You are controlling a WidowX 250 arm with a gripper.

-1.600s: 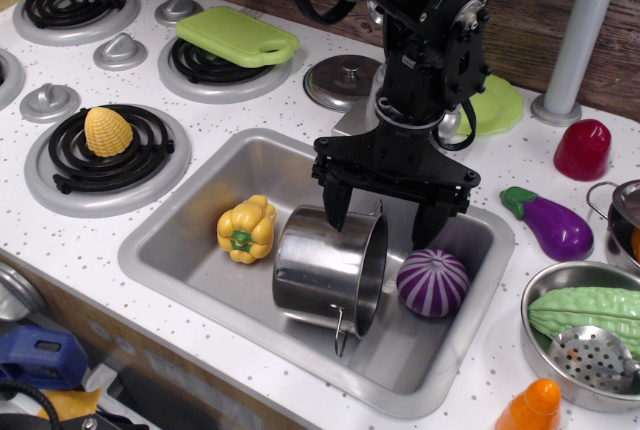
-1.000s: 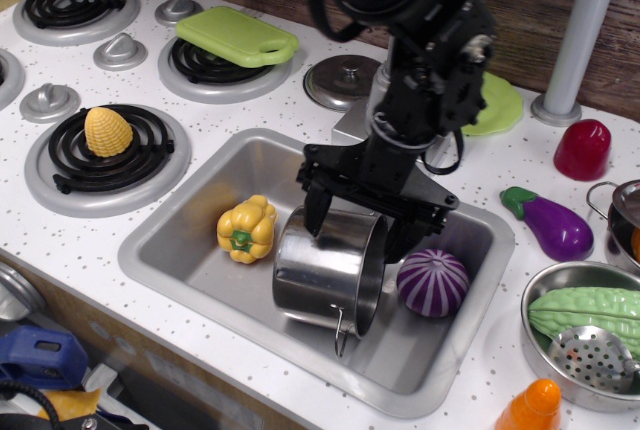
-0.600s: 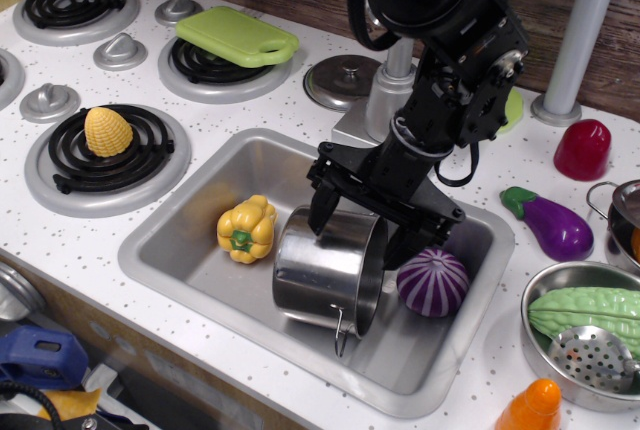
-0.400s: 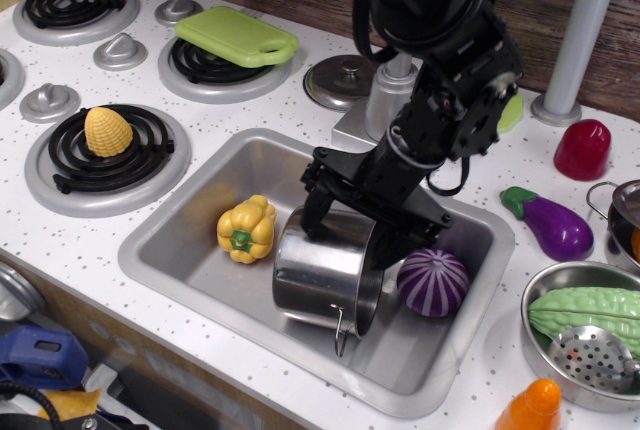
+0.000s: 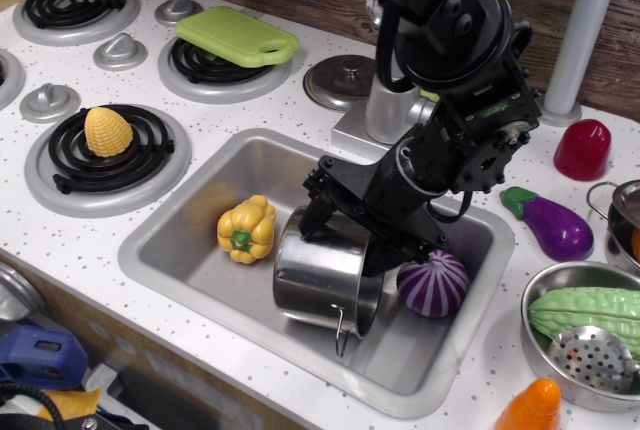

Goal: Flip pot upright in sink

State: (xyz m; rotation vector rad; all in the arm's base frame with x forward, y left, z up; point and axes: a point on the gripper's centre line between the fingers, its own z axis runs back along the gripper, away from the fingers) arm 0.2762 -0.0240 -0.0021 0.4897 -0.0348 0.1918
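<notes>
Pot (image 5: 322,272) lies on its side in the middle of the sink (image 5: 170,240), mouth facing right and slightly near, one wire handle sticking out at the near edge. A yellow pepper (image 5: 246,228) sits just left of it and a purple onion (image 5: 432,283) just right, close to the rim.

My gripper (image 5: 343,243) is tilted down over the far upper edge of the pot, fingers spread wide: the left finger (image 5: 311,218) sits at the far left of the wall, the other comes down near the rim on the right. I judge they straddle the rim but have not closed on anything; whether either one touches the steel I cannot tell.

Risks from here, as I see them: the wall is shiny and round, so a closing pinch may slip off and send the pot rolling toward the pepper. If I tip it upright to the right, the onion stands in the way and could jam the rim or get shoved against the sink wall. The arm also hangs close to the faucet (image 5: 388,100) behind it, so a big wrist swing could strike that.
</notes>
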